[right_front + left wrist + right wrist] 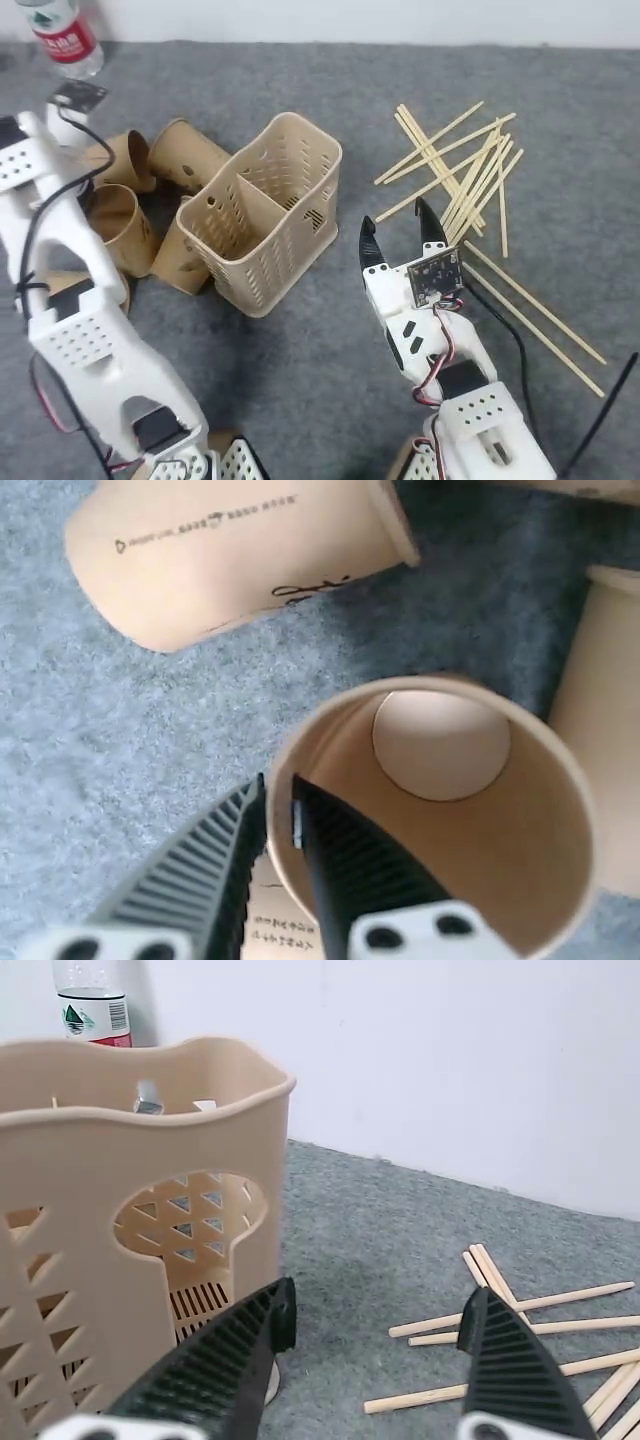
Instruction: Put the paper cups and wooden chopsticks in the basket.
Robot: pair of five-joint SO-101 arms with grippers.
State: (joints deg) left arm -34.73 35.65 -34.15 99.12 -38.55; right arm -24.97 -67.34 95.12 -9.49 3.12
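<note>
- Well, the left gripper (278, 798) is clamped on the rim of a paper cup (470, 810). One finger sits inside the mouth and the other outside, with the cardboard wall pinched between them.
- The cup's mouth faces the gripper, so its round bottom shows deep inside.
- Just past the left gripper's tips a second cup (240, 550) lies on its side on the grey carpet (300, 375).
- A third cup (605, 710) lies just beside the gripped one, on the inner finger's side.
- Over on the other arm, the right gripper (397, 222) is spread wide with nothing between its fingers, low over the carpet.
- The basket (270, 262) stands upright just beside the right gripper, off its left finger. A wall splits it into two compartments, and it sits between the two grippers.
- The wooden chopsticks (470, 175) lie scattered loose on the carpet, ahead of the right gripper and off toward its right finger. They are near the gripper but not touching it.
- A couple more sticks lie farther back, alongside that arm.
- More cups (190, 150) lie tipped over on the basket's far side from the right gripper, some leaning against its wall.
- All the cups and sticks are outside the basket.
- A plastic bottle (65, 35) sits well beyond the left gripper, by the wall.
</note>
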